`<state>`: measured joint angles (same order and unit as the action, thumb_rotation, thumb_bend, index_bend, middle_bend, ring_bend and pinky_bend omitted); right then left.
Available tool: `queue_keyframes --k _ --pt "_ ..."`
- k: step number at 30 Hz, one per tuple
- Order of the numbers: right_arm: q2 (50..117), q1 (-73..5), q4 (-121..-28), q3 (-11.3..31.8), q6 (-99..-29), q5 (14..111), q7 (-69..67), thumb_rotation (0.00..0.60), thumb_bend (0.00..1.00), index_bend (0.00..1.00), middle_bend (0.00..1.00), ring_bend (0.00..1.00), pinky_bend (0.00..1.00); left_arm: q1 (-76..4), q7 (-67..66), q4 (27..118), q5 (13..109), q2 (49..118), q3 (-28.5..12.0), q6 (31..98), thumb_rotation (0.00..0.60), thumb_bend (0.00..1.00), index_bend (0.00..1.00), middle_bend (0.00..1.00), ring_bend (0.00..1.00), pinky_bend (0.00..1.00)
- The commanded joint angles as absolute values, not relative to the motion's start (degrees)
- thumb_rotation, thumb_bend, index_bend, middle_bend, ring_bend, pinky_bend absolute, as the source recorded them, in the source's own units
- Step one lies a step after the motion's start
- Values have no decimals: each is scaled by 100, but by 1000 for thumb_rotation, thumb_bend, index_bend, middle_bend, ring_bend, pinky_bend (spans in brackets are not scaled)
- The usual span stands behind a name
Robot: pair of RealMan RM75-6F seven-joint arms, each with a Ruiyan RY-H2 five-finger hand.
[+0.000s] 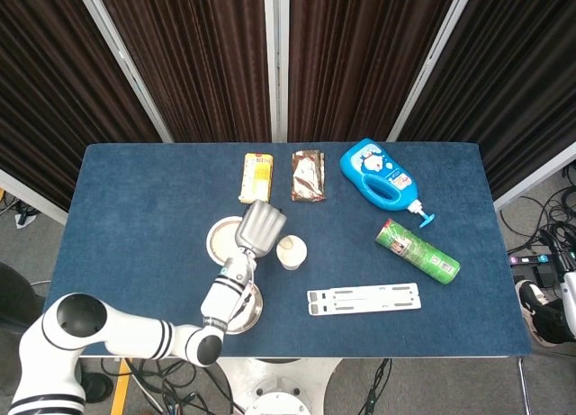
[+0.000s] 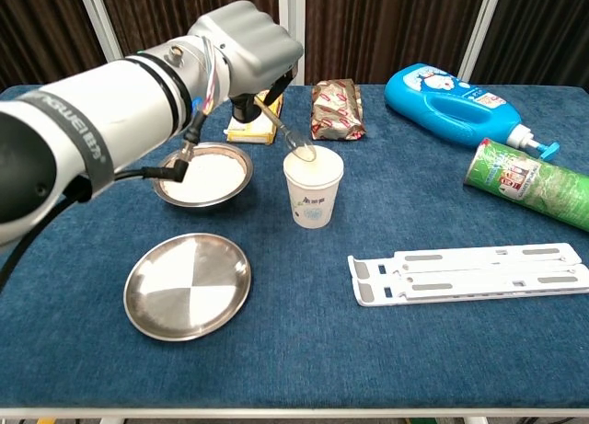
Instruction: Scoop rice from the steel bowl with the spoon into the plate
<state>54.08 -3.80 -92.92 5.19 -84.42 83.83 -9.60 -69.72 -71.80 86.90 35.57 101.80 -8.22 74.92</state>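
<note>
I see both views bright and evenly lit, and the light seems to come from above. On the blue table [image 2: 442,350] the shadows are soft and short, close under each object. The plate [image 2: 188,285] shows a pale glare in wedge shapes, and the steel bowl [image 2: 177,194] shines on its rim. My left arm near the chest camera looks large and slightly soft. The dark curtains [image 1: 198,55] keep little detail.
</note>
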Motion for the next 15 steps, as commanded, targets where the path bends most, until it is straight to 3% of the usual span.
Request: queue_keyframes --k 1,7,15 --pt "5409 -370 -9287 516 -8448 8380 -969 600 244 0 178 0 0 -7004 -7573 8508 4009 10396 -531 7804 600 540 635 956 901 1000" --pt "5404 -350 -9287 509 -8453 8374 -993 600 244 0 178 0 0 -6970 -8088 8131 4778 10658 -135 8092 600 541 634 957 902 1000" --pt "5399 -340 -9296 512 -8472 8391 -1005 600 243 0 178 0 0 -6831 -8508 7849 5209 10791 -61 8084 600 554 633 958 909 1000"
